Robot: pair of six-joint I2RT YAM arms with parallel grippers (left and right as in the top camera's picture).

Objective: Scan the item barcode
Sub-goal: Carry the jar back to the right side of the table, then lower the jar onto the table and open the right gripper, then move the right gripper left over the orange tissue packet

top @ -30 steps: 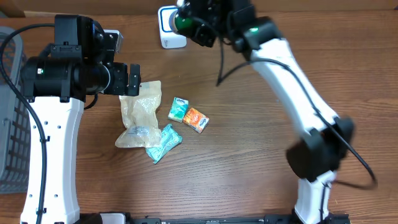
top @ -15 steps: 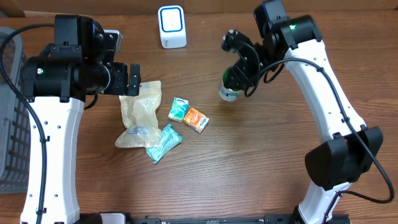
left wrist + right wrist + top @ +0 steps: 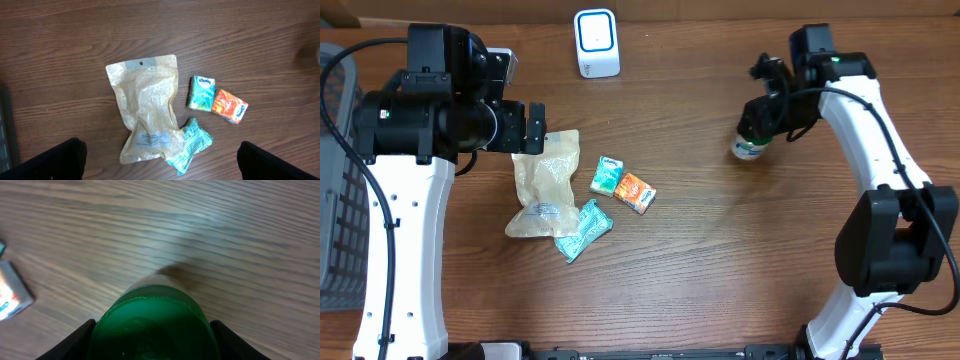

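Overhead: the right gripper (image 3: 758, 125) pinches a green-lidded bottle (image 3: 749, 149) between its fingers; the left gripper (image 3: 534, 126) stands spread high over a pouch (image 3: 544, 185). Left wrist: pouch lies ahead, between the parted fingers (image 3: 55, 160). Right wrist: bottle wedged between both fingers

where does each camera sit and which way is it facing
Overhead: fixed above the wooden table, looking straight down; both white-and-black arms show, the open left hand and the right hand gripping a green-capped bottle.
Left wrist: on the left arm, looking down at a tan crinkled plastic pouch; its dark fingertips show at the bottom corners.
Right wrist: looks down over the bottle's green cap; dark fingers flank it.
Shared: overhead and left wrist both show the pouch.
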